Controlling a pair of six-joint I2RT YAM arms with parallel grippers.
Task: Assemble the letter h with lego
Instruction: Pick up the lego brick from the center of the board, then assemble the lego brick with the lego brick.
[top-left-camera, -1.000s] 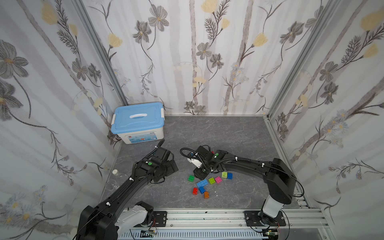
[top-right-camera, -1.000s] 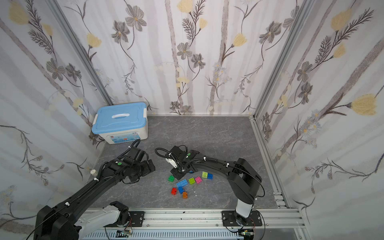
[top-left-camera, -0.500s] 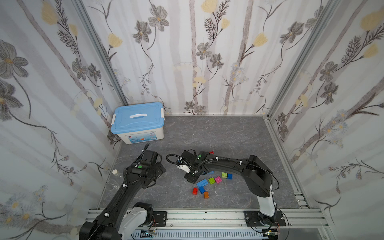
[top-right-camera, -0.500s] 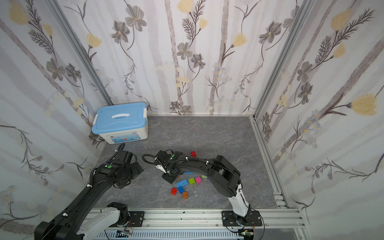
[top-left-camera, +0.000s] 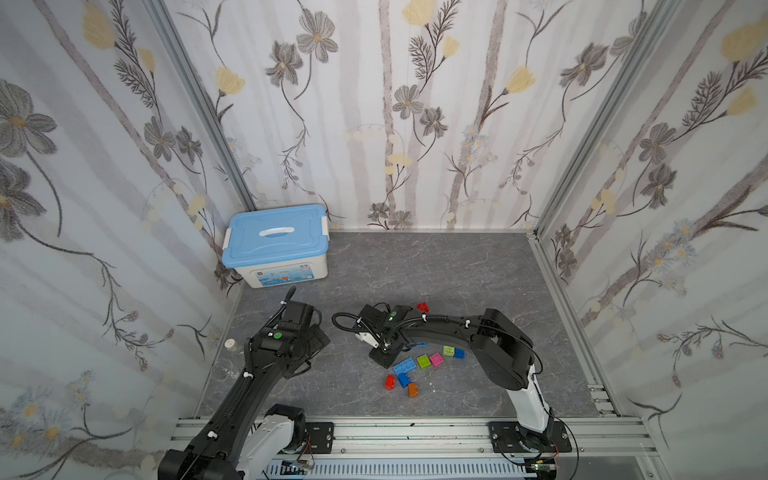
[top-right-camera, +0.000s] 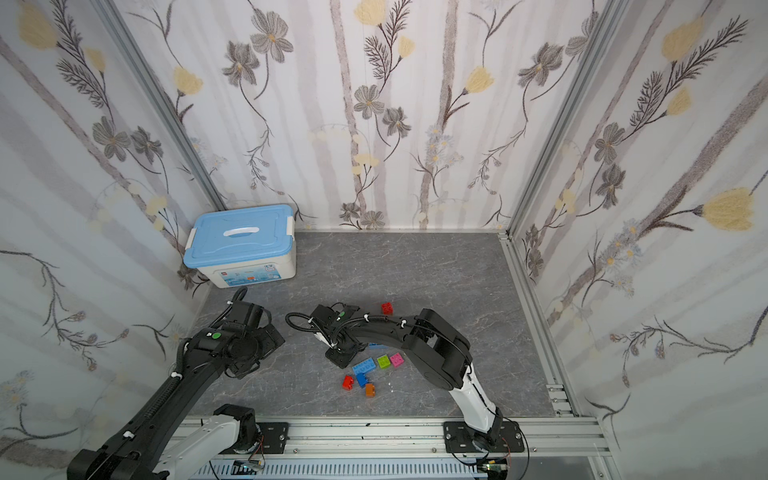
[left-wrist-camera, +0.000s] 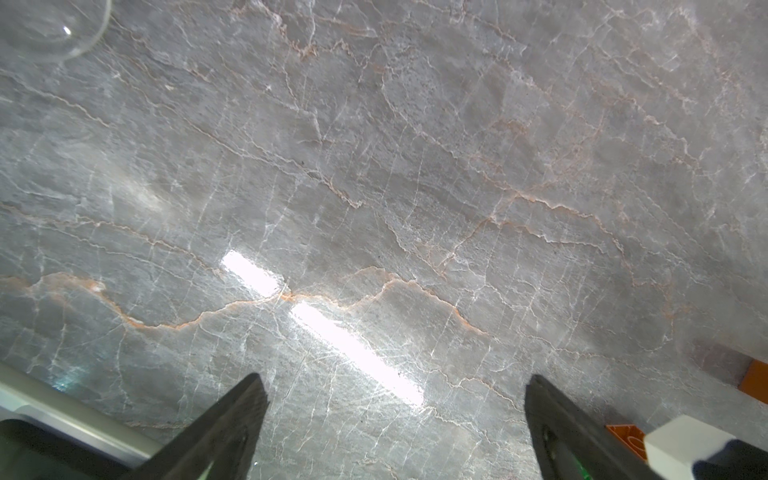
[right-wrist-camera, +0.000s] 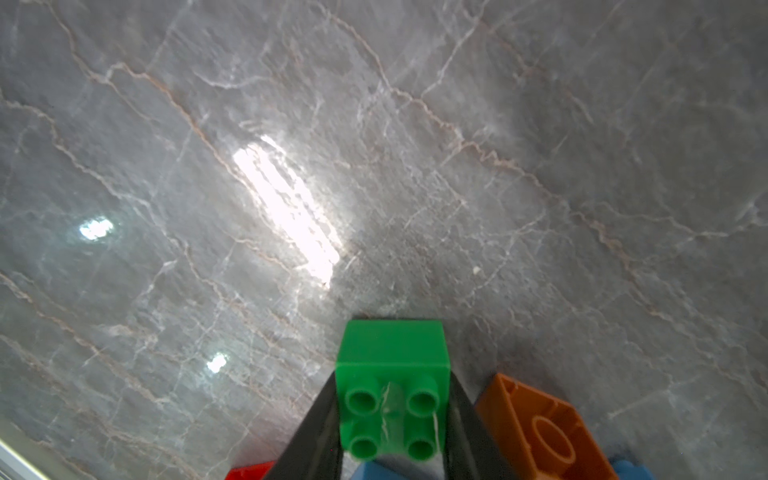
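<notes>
The right hand (right-wrist-camera: 392, 374) is closed on a green four-stud plastic lego brick (right-wrist-camera: 392, 386). Its two dark fingers (right-wrist-camera: 316, 428) bear on opposite side faces, and the studs face the wrist camera. Whether the brick rests on the grey marble-patterned worktop (top-left-camera: 415, 270) or hangs clear of it cannot be told. In the right wrist view, an orange plastic brick with its hollow underside showing (right-wrist-camera: 544, 432) lies just beside the green brick.

In both top views the right hand (top-left-camera: 384, 353) (top-right-camera: 340, 355) sits low over the worktop at the edge of the loose lego, and it hides the green brick there. The loose lego is arranged as follows:

- A long light-blue studded brick (top-left-camera: 404, 366) lies just beside the hand.
- A lime cube brick (top-left-camera: 423, 360) and a pink cube brick (top-left-camera: 436, 359) continue the row.
- A yellow-green cube brick (top-left-camera: 449, 350) touches a small blue brick (top-left-camera: 459, 353).
- Nearer the front rail lie a red cube brick (top-left-camera: 390, 382), a dark-blue brick (top-left-camera: 404, 379) and a small orange brick (top-left-camera: 413, 390).
- A second red brick (top-left-camera: 423, 307) stands apart, on the far side of the right arm.

The left hand (left-wrist-camera: 395, 378) is fully open. Its dark fingertips (left-wrist-camera: 253, 386) stand wide apart over bare worktop with nothing between them; it is positioned well apart from the lego.

A white plastic storage box with a light-blue lid (top-left-camera: 276, 245) stands in the far left corner.
</notes>
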